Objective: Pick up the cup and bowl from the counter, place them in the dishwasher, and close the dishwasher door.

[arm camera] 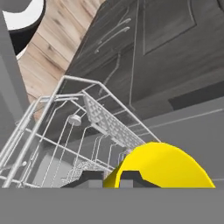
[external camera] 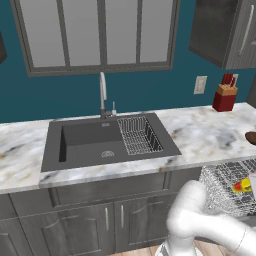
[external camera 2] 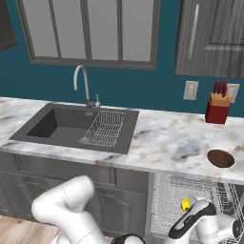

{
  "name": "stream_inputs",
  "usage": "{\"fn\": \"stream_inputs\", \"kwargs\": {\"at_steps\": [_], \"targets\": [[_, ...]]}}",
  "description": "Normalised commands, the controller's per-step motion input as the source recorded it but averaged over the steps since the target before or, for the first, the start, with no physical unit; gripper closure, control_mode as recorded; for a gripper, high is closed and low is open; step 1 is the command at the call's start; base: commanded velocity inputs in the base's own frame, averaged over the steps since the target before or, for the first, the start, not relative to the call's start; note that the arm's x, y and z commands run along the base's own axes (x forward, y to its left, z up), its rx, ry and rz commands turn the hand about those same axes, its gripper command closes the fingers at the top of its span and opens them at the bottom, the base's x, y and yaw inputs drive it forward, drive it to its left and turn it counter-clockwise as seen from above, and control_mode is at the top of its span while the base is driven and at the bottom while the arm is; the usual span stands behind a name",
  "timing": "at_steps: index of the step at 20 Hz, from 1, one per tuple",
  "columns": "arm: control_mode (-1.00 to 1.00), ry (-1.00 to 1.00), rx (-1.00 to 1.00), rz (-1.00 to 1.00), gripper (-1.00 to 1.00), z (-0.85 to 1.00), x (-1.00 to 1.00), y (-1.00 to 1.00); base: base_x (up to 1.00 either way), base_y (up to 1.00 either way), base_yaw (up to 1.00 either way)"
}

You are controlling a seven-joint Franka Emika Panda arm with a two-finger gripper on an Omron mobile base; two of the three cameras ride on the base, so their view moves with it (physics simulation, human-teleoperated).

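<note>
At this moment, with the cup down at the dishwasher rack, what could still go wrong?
The cup is pinched between the fingers over the wire rack; released from here it may tip or roll on the wires. The bowl waits on the counter near its front edge above the open dishwasher, so a careless reach could nudge it off.

Cup: small, yellow with a red band, down inside the dishwasher's silver wire rack, below the counter edge.
Bowl: shallow, dark brown, upright on the white-grey marble counter, right of the sink, above the pulled-out rack.
</note>
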Motion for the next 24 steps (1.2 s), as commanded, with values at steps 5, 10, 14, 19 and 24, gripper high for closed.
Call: {"fn": "stream_inputs", "kwargs": {"at_steps": [5, 10, 14, 19, 24], "targets": [[-1.00, 0.01, 0.00, 0.10, 1.00, -0.47, 0.06, -0.27, 0.00, 0.00, 0.00], [-1.00, 0.00, 0.00, 0.09, 1.00, -0.28, 0.09, -0.34, 0.00, 0.00, 0.00], [-1.00, 0.00, 0.00, 0.09, 1.00, -0.44, 0.16, -0.32, 0.00, 0.00, 0.00], [-1.00, 0.00, 0.00, 0.10, 1.00, -0.54, 0.16, -0.25, 0.00, 0.00, 0.00], [-1.00, 0.00, 0.00, 0.12, 1.00, -0.64, 0.07, -0.12, 0.00, 0.00, 0.00]]}}
